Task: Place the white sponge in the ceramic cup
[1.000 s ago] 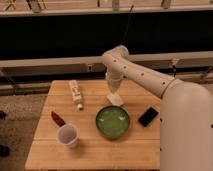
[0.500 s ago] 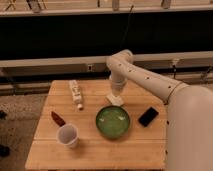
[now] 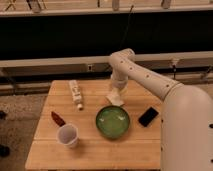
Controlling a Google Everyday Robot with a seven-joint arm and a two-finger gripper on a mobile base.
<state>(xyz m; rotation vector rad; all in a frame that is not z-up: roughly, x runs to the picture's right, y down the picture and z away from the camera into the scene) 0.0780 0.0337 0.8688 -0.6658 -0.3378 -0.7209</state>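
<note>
The white sponge [image 3: 115, 99] lies on the wooden table [image 3: 90, 155], just behind the green bowl. My gripper [image 3: 117, 90] points straight down at the sponge, right above it or touching it; its tip hides part of the sponge. The ceramic cup [image 3: 68, 135] stands upright near the table's front left, well away from the gripper.
A green bowl [image 3: 113, 121] sits in the middle of the table. A long white bottle [image 3: 76, 93] lies at the back left. A small red object [image 3: 58, 119] lies beside the cup. A black phone-like slab [image 3: 148, 116] lies at the right. My arm [image 3: 150, 80] reaches in from the right.
The arm's upper joint has swung to the right and a little lower. The gripper stays over the sponge, which has not visibly moved.
</note>
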